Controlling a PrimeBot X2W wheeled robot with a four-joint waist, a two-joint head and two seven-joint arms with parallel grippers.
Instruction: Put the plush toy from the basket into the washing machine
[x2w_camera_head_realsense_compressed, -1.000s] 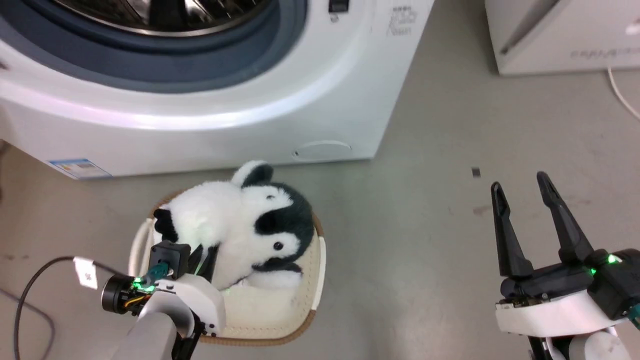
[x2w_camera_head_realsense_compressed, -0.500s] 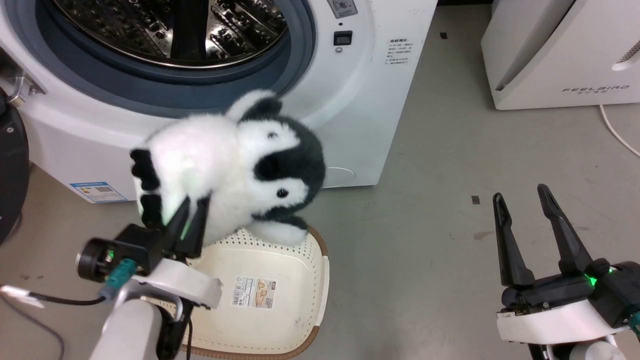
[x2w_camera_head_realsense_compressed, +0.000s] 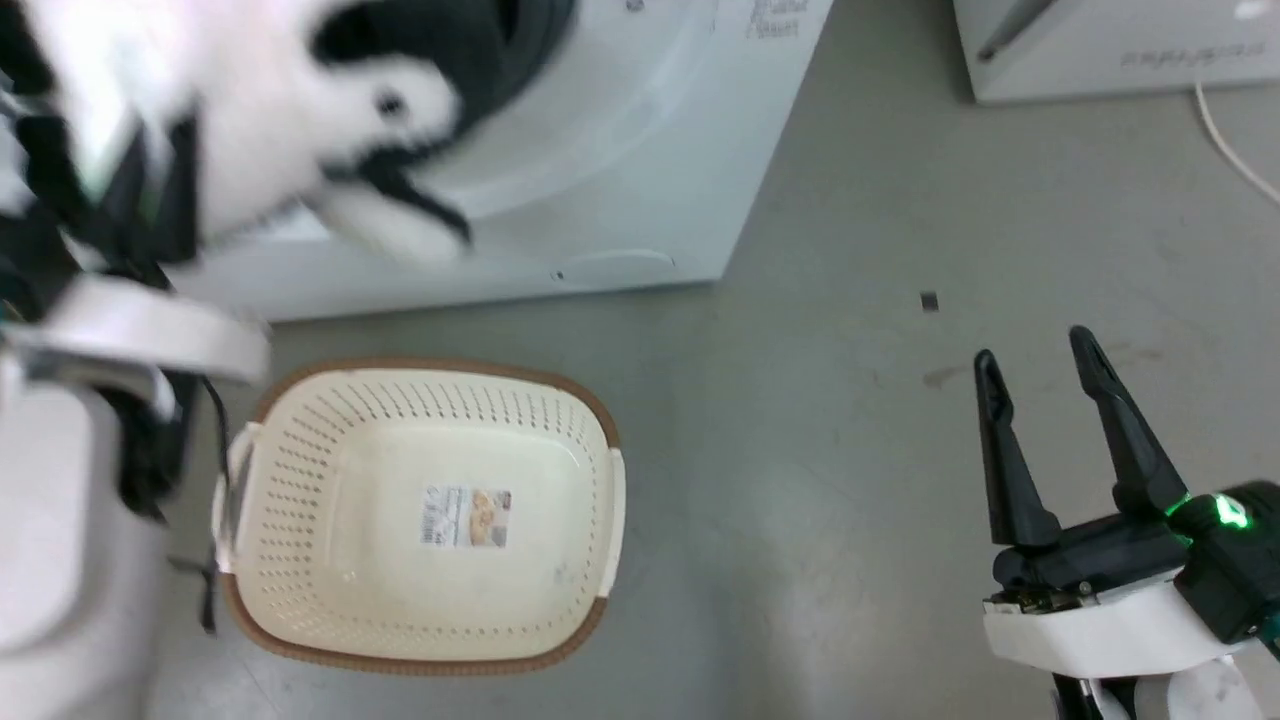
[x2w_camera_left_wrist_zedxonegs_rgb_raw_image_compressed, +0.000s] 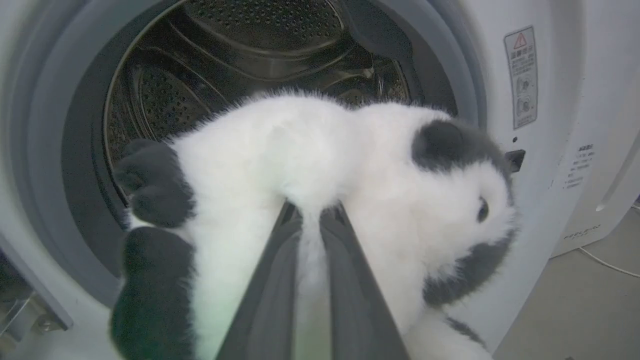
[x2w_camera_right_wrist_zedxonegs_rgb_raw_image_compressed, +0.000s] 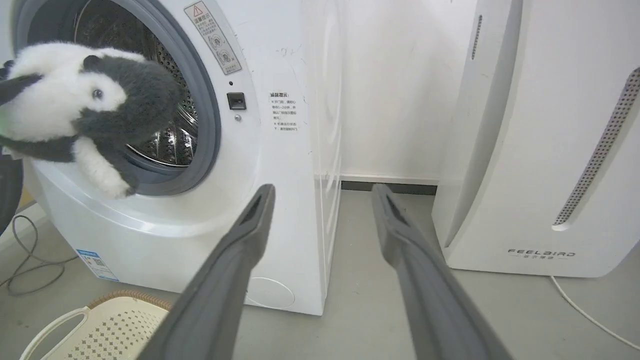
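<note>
Left wrist view puts the plush toy (x2w_camera_left_wrist_zedxonegs_rgb_raw_image_compressed: 320, 165) at centre frame, hanging just before the washing machine's (x2w_camera_left_wrist_zedxonegs_rgb_raw_image_compressed: 555, 90) open mouth, your left gripper (x2w_camera_left_wrist_zedxonegs_rgb_raw_image_compressed: 313, 212) pinched narrow on a fold of its white fur. Drive it straight in, high enough that the dangling limbs clear the grey seal (x2w_camera_left_wrist_zedxonegs_rgb_raw_image_compressed: 35, 150), and release only past that. Head view: basket (x2w_camera_head_realsense_compressed: 420, 372) lower left, right gripper (x2w_camera_head_realsense_compressed: 1032, 348) lower right, its 2 fingers wide.
</note>
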